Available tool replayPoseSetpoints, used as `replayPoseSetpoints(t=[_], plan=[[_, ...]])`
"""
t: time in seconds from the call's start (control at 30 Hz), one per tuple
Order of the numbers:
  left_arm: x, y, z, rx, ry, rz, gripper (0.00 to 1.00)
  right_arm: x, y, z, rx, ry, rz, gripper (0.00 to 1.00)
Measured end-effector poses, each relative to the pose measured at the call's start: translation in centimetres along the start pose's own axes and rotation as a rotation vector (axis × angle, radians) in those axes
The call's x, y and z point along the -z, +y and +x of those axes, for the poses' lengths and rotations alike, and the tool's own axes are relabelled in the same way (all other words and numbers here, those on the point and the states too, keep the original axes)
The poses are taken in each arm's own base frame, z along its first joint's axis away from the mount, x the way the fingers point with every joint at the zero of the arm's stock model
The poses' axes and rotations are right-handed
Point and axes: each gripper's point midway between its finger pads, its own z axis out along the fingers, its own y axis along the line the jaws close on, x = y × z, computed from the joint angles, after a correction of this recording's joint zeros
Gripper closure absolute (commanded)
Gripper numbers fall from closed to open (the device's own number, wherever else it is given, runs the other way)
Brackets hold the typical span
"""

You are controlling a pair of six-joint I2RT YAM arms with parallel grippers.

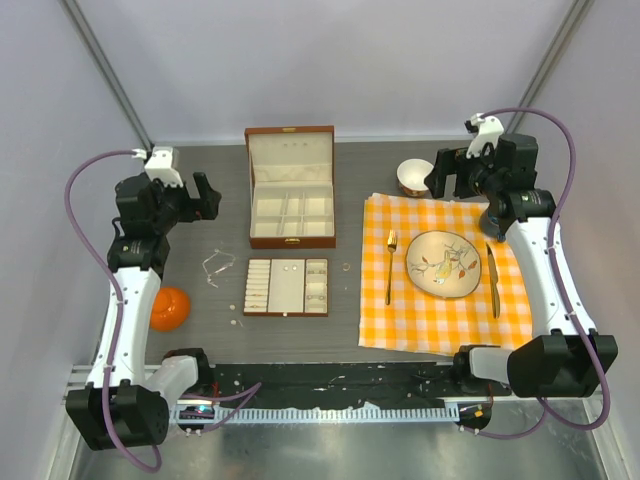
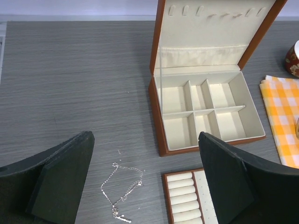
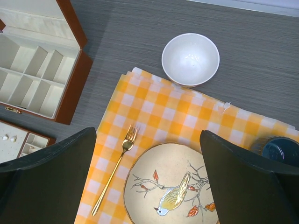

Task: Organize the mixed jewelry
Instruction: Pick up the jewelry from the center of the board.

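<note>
Left gripper [image 2: 144,140] fingers fill the bottom of the left wrist view, spread wide with nothing between them; right gripper [image 3: 148,133] is equally parted and bare. Wooden box [image 2: 157,116] is open with its lid upright, and all six cream compartments are empty. Tray [image 1: 290,295] sits just in front of it: ring rolls on the left, a few tiny pale studs [image 3: 7,137] in the middle section, and specks too small to name in the right cells. White bowl [image 3: 190,59] is empty. Chain necklace [image 2: 122,189] lies tangled on the table left of the tray, apart from it. Only the top view shows a loose ring [image 1: 346,267] between tray and checked cloth [image 1: 445,330], pale bits [image 1: 234,315] near the tray's front-left corner, and a gold knife [image 1: 492,280]. The right wrist and top views both show the bowl's bare inside.
</note>
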Motion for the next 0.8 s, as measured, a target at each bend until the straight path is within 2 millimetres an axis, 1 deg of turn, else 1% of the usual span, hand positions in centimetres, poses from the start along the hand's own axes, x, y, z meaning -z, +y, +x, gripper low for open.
replayPoseSetpoints(t=[0.27,0.4,0.47,0.57,0.7,0.73,0.8], plan=[[0.1,0.8,1.4,-0.048,0.046,-0.03,0.0,-0.2,0.3,0.3,0.001,0.004,-0.011,0.0],[0.1,1.6,3.1,-0.109,0.098,-0.051,0.01,-0.3,0.4,0.6,0.0,0.012,-0.015,0.0],[-0.1,2.4,4.5,-0.155,0.143,-0.066,0.01,-0.4,0.4,0.9,-0.002,0.018,-0.016,0.0],[-0.9,3.6,7.1,-0.207,0.228,-0.083,0.02,-0.6,0.3,1.2,-0.004,0.025,-0.016,0.0],[-2.6,5.9,12.3,-0.236,0.4,-0.093,0.08,-0.9,0.3,1.9,-0.006,0.039,-0.019,0.0],[-2.8,6.5,13.6,-0.234,0.444,-0.094,0.12,-1.0,0.3,2.1,-0.008,0.044,-0.021,0.0],[-3.2,7.5,15.5,-0.234,0.511,-0.091,0.16,-1.2,0.3,2.7,-0.012,0.06,-0.025,0.0]])
